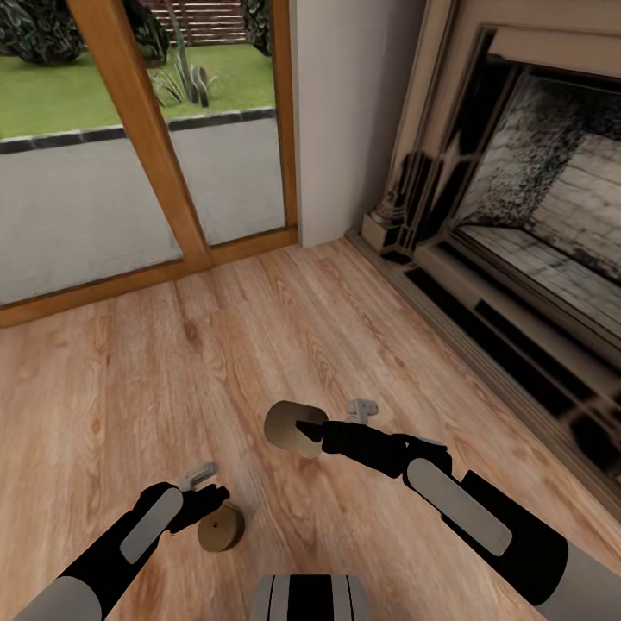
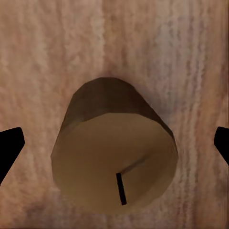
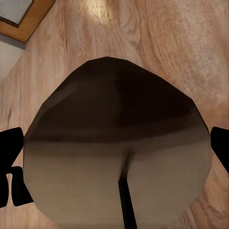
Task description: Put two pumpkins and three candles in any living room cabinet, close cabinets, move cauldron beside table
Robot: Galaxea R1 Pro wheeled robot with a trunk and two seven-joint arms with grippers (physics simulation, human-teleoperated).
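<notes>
A beige-tan candle stands upright on the wooden floor, its dark wick up. My left gripper hovers right over it, open; in the left wrist view the candle sits between the two dark fingertips, which stay well apart from it. My right gripper is shut on a second candle, lifted off the floor and tipped on its side. In the right wrist view that candle spans the gap between the fingers.
An ornate stone fireplace with a raised hearth runs along the right. A wood-framed glass door to the garden is ahead on the left, with a white wall corner between them. Wooden floor lies in front.
</notes>
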